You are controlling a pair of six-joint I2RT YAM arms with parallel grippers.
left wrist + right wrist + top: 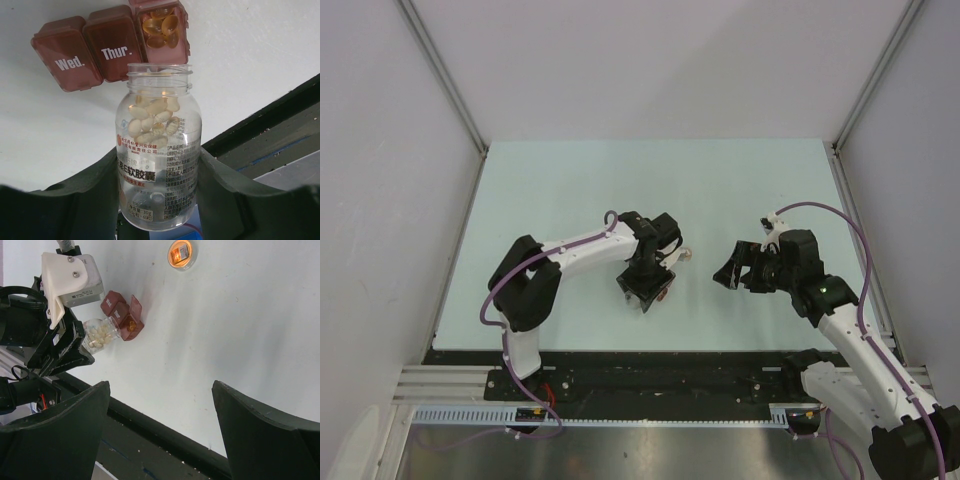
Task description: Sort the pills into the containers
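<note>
A black rail (650,370) runs along the near edge, carrying both arm bases. Past it lies the table (570,190), pale and matte, with plain light walls (620,60) on the left, right and far sides.

The left gripper (645,283) is low over the table, near its middle. Its fingers pinch a clear bottle (159,145) round the lower body, mouth uncapped. The right gripper (160,390) hangs well apart to the right, jaws spread wide with nothing between them.

Just beyond the bottle's mouth sits the box (107,47), dark red, three compartments in a row. Two are closed (marked "Wed." and "Thur."). The third is open and holds amber pills (161,27). More, paler ones, sit inside the bottle.

From above, the box is partly hidden under the left gripper. Only the left wrist view gives its labels. The right wrist view shows the raised lid (136,305) from the side, and a round cap (180,254) lying farther off on the table, apart from the box. The left wrist view does not show the cap.
</note>
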